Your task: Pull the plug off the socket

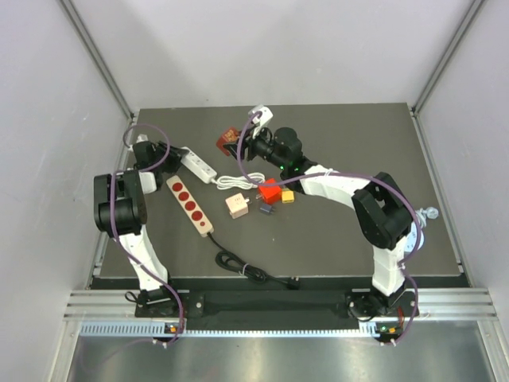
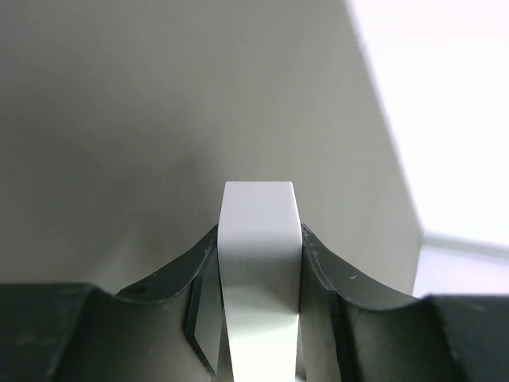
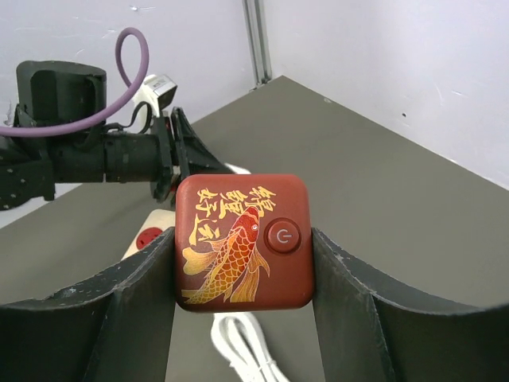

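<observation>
1. Two pincers work above the table (image 1: 358, 159): the left pincer (image 2: 260, 243) pinches the white socket strip (image 1: 199, 165), far left.
2. The right pincer (image 3: 242, 243) pinches the red plug (image 3: 235, 219), raised just beside that strip.
3. The pull-off seems done; next, let go of the strip on the table and set the plug down.

We see a dark grey table top (image 3: 382, 183) running out beyond the right gripper (image 3: 242, 243). It ends at white panel walls (image 3: 398, 72), with a grey metal corner post (image 3: 256, 40) straight ahead of the gripper. Ahead of the left gripper (image 2: 260, 239) there's mostly grey table top, with white wall off to its right. Behind both grippers sit an aluminium rail (image 1: 278, 302) and a shiny metal sheet (image 1: 278, 358). Light is even and soft.
</observation>
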Tool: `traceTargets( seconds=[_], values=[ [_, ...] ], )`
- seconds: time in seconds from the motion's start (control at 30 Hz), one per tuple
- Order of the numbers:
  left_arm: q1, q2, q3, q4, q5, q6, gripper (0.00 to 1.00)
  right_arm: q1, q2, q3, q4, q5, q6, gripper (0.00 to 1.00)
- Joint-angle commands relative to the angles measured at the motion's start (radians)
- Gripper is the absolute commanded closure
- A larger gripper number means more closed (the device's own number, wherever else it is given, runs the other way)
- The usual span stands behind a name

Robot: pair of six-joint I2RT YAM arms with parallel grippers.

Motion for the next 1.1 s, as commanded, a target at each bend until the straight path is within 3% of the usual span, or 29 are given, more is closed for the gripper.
traceTargets(
  seconds=[0.0, 0.1, 0.27, 0.4, 0.43, 0.47, 0.53, 0.57, 0.67, 0.7, 0.8, 1.07],
  values=[
    [0.007, 0.042, -0.004, 0.403, -0.135, -0.120, 1.00, 0.003, -0.050, 0.010, 0.083, 0.003, -0.014, 1.00],
    [0.009, 0.081, -0.009, 0.537, -0.207, -0.193, 1.00, 0.003, -0.042, 0.014, 0.074, 0.000, -0.013, 1.00],
    [0.013, 0.225, 0.135, 0.620, -0.163, -0.256, 1.00, 0.003, -0.054, -0.021, 0.059, -0.003, -0.014, 1.00],
    [0.022, 0.285, 0.196, 0.592, -0.076, -0.242, 1.00, 0.003, -0.099, -0.085, 0.056, 0.002, -0.018, 1.00],
    [0.025, 0.282, 0.186, 0.585, -0.073, -0.239, 0.96, 0.003, -0.106, -0.093, 0.054, 0.000, -0.015, 1.00],
    [0.030, 0.270, 0.165, 0.574, -0.071, -0.236, 0.83, 0.005, -0.120, -0.099, 0.051, -0.001, -0.016, 1.00],
    [0.035, 0.225, 0.157, 0.487, -0.066, -0.182, 0.65, 0.011, -0.134, -0.116, 0.040, 0.002, -0.019, 1.00],
    [0.036, 0.201, 0.154, 0.385, -0.071, -0.152, 0.51, 0.019, -0.146, -0.118, 0.018, 0.005, -0.022, 1.00],
    [0.038, 0.095, 0.165, 0.193, -0.126, -0.020, 0.39, 0.038, -0.174, -0.139, -0.036, 0.043, -0.028, 1.00],
    [0.036, 0.066, 0.165, 0.092, -0.146, 0.008, 0.28, 0.042, -0.182, -0.147, -0.056, 0.055, -0.027, 1.00],
    [0.038, -0.028, 0.189, -0.150, -0.224, 0.086, 0.18, 0.046, -0.214, -0.138, -0.203, 0.143, 0.002, 1.00],
    [0.032, -0.207, 0.232, -0.500, -0.292, 0.172, 0.16, 0.022, -0.272, 0.025, -0.871, 0.272, 0.156, 1.00]
  ],
)
